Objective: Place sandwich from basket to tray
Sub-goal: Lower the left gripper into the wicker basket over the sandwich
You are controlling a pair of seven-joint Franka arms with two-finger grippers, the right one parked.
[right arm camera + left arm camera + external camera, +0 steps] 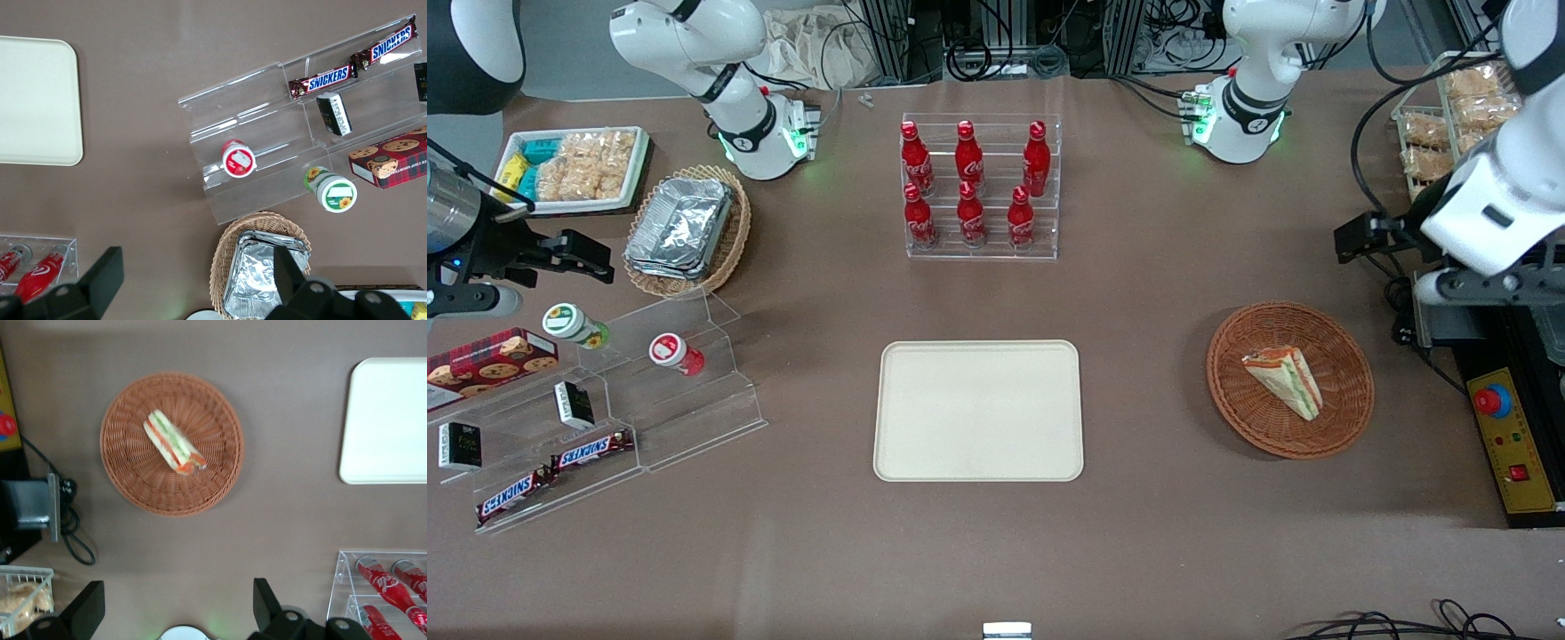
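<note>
White-bread sandwich (1285,380), striped green, red, orange, lies in the basket (1347,356); the gripper (177,613) hovers above, spread wide.

The basket (1352,404) is rough reddish-brown woven wicker; the sandwich (1285,380) in it shows soft white bread. The tray (978,411) looks smooth, matt cream plastic. The desk (1138,551) has a matt brown covering. Above it, the pincer (177,613) has matt black fingers (265,603), spread apart.

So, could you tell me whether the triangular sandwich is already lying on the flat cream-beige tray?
No, the sandwich lies in the reddish-brown wicker basket; the open gripper is above the table.
</note>
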